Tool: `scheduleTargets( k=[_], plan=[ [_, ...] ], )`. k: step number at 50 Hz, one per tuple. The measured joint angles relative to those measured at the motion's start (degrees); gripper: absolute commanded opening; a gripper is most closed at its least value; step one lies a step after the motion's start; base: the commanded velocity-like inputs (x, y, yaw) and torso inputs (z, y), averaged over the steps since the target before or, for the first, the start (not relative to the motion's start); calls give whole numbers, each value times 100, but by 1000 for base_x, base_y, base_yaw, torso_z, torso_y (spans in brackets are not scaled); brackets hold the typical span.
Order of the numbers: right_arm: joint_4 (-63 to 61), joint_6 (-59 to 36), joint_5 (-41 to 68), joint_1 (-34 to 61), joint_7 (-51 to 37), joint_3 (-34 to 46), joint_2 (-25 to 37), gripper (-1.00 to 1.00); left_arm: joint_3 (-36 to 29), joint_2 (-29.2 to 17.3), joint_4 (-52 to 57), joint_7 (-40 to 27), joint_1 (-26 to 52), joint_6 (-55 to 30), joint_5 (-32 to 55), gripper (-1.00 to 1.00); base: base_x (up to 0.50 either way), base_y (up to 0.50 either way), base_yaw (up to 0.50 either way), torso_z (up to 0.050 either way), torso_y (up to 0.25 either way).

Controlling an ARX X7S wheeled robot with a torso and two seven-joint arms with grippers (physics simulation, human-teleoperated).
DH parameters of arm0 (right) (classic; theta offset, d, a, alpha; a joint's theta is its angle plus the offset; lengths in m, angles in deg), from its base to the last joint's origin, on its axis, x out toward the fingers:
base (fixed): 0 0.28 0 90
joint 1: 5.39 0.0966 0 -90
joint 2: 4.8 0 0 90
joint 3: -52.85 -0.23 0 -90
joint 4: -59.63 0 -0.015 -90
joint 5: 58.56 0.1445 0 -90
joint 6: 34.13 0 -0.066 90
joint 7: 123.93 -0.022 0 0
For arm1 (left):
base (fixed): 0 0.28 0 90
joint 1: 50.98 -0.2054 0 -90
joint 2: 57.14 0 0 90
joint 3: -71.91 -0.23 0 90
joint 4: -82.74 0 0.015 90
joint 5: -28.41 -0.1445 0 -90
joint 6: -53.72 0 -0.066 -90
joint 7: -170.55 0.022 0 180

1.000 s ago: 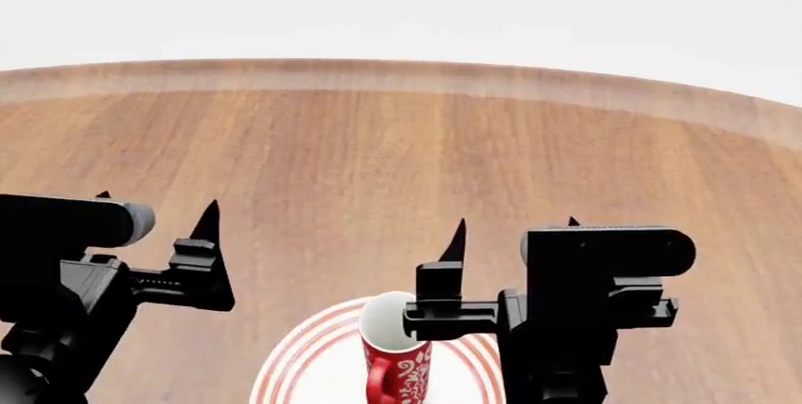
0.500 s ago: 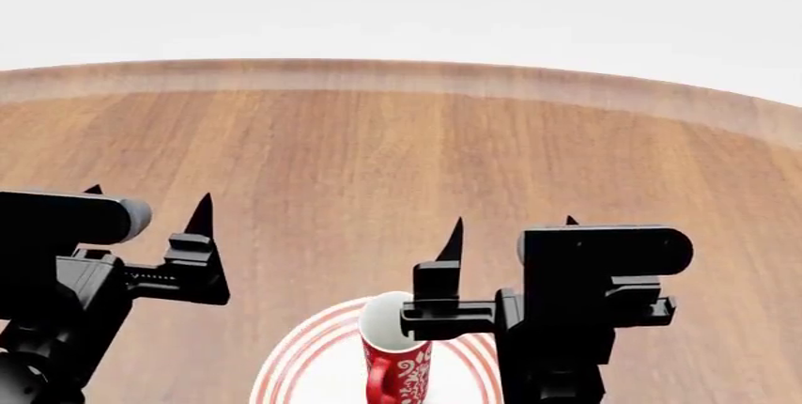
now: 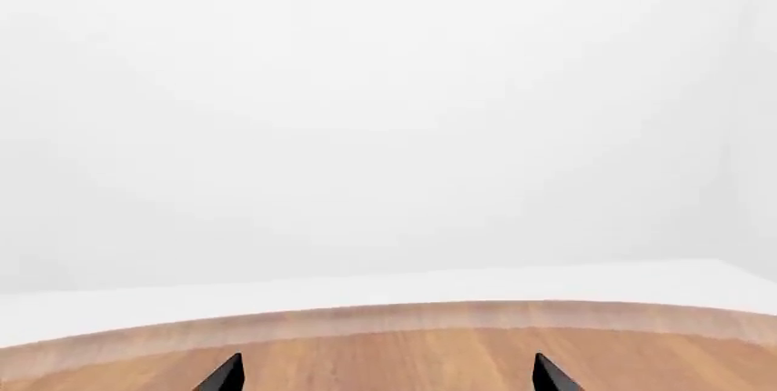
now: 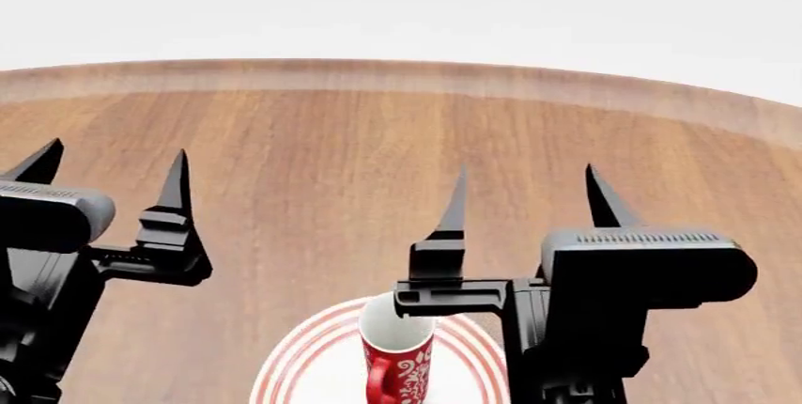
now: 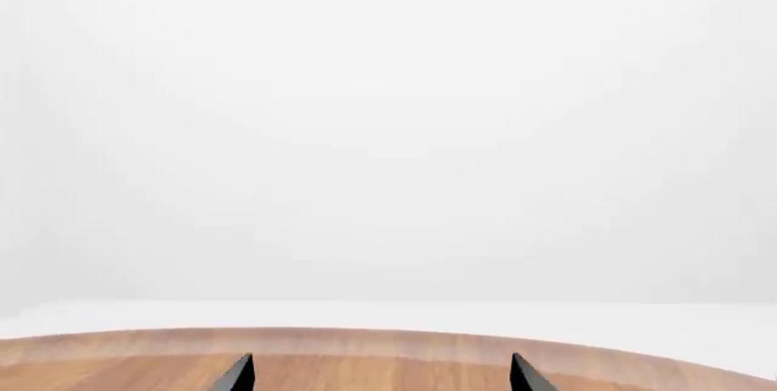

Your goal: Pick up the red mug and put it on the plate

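Mug stands upright on plate, handle twd camera, at bottom centre of head view; lower part cut by frame edge. Plate lies on wood table. R gripper just to right of mug, fingers spread wide, nothing between, tips pointing up/away. L gripper well apart to left, also spread, empty. Wrist views: only finger tips, table edge, white wall.
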Motion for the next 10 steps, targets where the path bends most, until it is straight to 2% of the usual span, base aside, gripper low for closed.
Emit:
scheduleTargets(
  k=[10],
  plan=[
    [-230,133,-36,-57,-35,-7,51,100,6,-87,295,-95,-2,16,-76,100,0,0,0,0,0]
  ],
)
